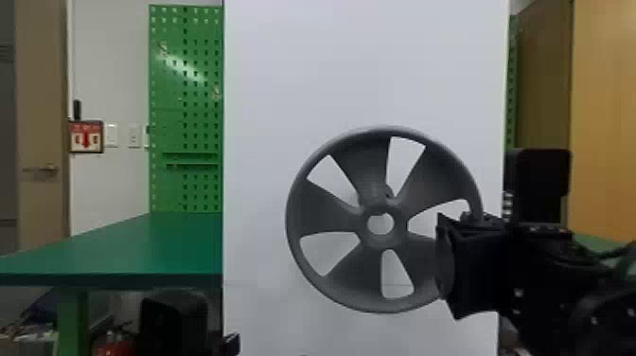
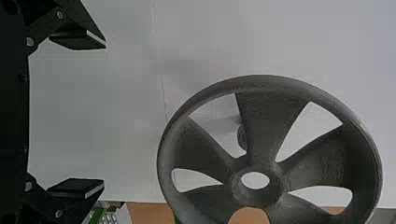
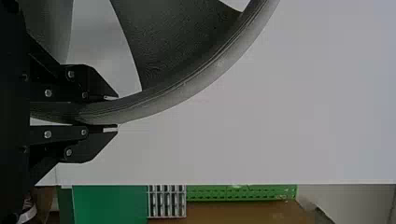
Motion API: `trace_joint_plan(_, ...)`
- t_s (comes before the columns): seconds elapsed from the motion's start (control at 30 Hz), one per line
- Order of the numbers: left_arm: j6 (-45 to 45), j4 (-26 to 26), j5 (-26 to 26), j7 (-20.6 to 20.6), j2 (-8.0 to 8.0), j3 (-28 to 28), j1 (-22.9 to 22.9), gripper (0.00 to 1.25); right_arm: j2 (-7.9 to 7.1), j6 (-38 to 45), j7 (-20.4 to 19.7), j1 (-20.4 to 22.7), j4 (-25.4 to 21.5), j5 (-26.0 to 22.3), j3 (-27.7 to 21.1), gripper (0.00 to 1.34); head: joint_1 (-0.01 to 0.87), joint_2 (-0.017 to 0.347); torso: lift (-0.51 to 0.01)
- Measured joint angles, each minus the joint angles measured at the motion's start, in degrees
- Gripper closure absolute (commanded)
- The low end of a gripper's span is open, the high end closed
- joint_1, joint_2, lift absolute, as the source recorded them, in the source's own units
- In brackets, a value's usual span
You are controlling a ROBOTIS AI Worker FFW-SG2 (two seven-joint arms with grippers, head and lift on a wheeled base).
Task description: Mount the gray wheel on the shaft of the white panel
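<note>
- Wheel (image 1: 382,242): upright in front of the panel (image 1: 284,71), probably light, stiff plastic, with little give. The faintly ridged surface should help against slipping; the blades look the likeliest part to crack.
- Rim: best hold, leaving the hub free. One-sided support could let the wheel twist or tip when pushed.
- Right gripper (image 3: 114,112): fingers pinching the rim, on the robot's right side of the wheel.
- Shaft (image 2: 241,136): seen through a gap between blades, out of line with the hub's hole; aligning them seems the next need.
- Left gripper (image 2: 104,114): fingers spread, nothing between them; it could steady the opposite rim.
</note>
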Motion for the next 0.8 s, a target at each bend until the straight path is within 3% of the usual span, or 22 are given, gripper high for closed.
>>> trace_joint_plan(0.8, 0.0, 0.0, -0.2, 0.3, -0.09, -0.2, -0.5, 0.24, -0.01, -1.1, -0.5, -2.7, 1.0, 0.1, -0.5, 1.18, 0.038, 0.040, -0.510)
